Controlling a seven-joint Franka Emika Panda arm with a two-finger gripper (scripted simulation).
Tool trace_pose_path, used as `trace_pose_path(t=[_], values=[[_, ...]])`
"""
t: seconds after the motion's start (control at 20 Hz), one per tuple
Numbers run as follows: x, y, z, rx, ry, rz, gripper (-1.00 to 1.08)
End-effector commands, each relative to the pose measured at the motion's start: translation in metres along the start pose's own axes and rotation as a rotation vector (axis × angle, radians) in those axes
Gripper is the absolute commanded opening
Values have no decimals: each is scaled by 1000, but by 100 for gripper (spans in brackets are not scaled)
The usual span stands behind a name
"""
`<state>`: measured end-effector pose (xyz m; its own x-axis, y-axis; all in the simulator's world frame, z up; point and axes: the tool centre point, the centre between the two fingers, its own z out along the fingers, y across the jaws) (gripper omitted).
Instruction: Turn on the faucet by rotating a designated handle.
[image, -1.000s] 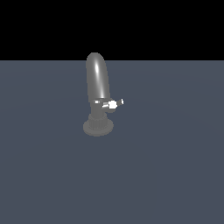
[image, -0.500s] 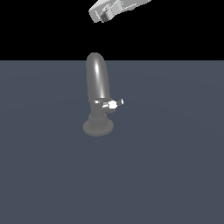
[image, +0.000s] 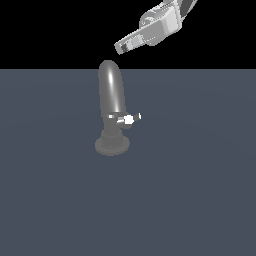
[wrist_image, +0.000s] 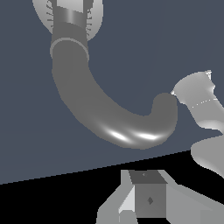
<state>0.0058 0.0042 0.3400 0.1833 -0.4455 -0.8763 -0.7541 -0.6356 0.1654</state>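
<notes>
The dull grey faucet (image: 111, 95) stands upright on its ribbed round base on the dark floor. Its arched spout also shows in the wrist view (wrist_image: 94, 111). The small bright handle (image: 129, 119) sticks out from the neck toward the exterior view's right. It shows in part at the top edge of the wrist view. My gripper (image: 120, 47) hangs in the air above the spout's top, slightly toward the exterior view's right, and touches nothing. In the wrist view its fingers (wrist_image: 144, 197) appear as one block with no gap, holding nothing.
The faucet stands alone on a flat dark grey-blue floor (image: 200, 200). A light grey flared part (wrist_image: 199, 103), whose identity I cannot tell, shows beside the spout's tip in the wrist view.
The gripper was out of view, then entered from the exterior view's upper right and has come lower and closer to the spout's top. The faucet and handle have not moved.
</notes>
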Motion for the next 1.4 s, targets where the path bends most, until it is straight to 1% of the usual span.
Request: trace_pose_path(t=[0.0, 0.45, 1.0, 1.2, 1.35], values=[[16, -6, 0, 17, -59, 45, -100], [71, -23, 4, 78, -254, 199, -100], [135, -33, 24, 151, -479, 379, -100], [153, -33, 32, 173, -542, 429, -100], [159, -33, 36, 182, -567, 449, -100]])
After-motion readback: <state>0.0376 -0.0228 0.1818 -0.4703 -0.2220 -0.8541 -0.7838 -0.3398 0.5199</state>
